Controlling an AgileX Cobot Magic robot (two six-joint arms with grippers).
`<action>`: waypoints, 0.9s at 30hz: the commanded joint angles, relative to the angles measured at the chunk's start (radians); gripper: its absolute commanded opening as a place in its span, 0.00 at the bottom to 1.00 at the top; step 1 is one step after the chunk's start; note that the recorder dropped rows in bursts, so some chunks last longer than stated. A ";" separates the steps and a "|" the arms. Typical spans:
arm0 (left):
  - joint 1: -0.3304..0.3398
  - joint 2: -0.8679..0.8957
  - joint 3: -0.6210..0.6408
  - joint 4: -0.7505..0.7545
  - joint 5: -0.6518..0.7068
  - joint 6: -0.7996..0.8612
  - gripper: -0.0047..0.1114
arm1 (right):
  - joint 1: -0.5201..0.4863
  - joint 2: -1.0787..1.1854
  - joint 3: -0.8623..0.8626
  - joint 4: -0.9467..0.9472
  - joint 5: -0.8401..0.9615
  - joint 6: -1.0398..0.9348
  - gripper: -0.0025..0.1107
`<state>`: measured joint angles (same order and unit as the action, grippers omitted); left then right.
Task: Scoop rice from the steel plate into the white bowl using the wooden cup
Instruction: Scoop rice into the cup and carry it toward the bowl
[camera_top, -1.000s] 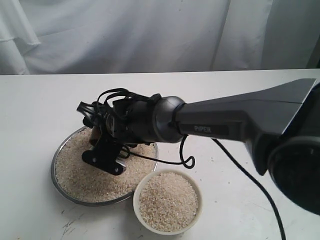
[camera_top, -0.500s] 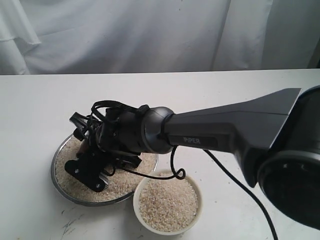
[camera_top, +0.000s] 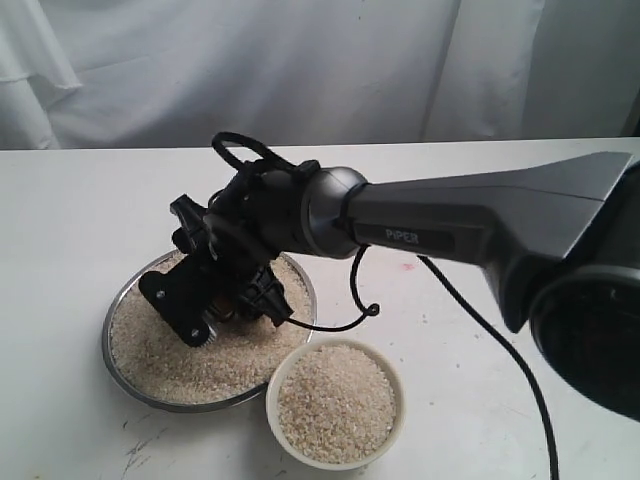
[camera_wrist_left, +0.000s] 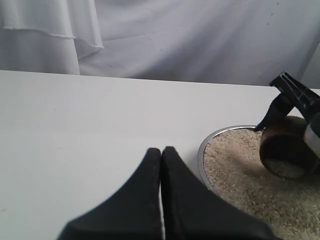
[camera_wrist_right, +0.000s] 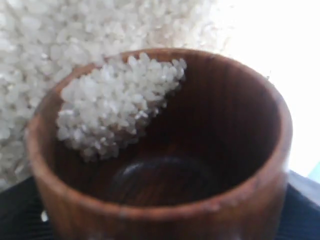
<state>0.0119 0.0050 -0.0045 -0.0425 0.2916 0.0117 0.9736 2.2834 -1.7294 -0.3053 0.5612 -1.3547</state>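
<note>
We found the right end effector clamped around the wooden cup, which it held low over the rice in the steel plate. The cup lay steeply tilted, its long axis near level and its mouth turned towards the left arm's side. A small heap of grains sat against the lower inner wall, the rest of the inside bare. Whether the lip touched the heap we could not tell.

The white bowl, already well filled, stood just beside the plate's near rim, to the front and right of the cup in the exterior view. We judged that the transfer would fall to the right arm. The left end effector was closed on nothing, over bare worktop outside the plate
</note>
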 joint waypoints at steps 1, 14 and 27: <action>-0.002 -0.005 0.005 -0.001 -0.006 -0.003 0.04 | -0.041 -0.062 -0.014 0.139 0.047 -0.111 0.02; -0.002 -0.005 0.005 -0.001 -0.006 -0.003 0.04 | -0.089 -0.175 -0.012 0.077 0.301 -0.126 0.02; -0.002 -0.005 0.005 -0.001 -0.006 -0.003 0.04 | -0.097 -0.286 0.037 0.075 0.512 -0.134 0.02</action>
<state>0.0119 0.0050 -0.0045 -0.0425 0.2916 0.0117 0.8831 2.0366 -1.7262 -0.2213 1.0510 -1.4729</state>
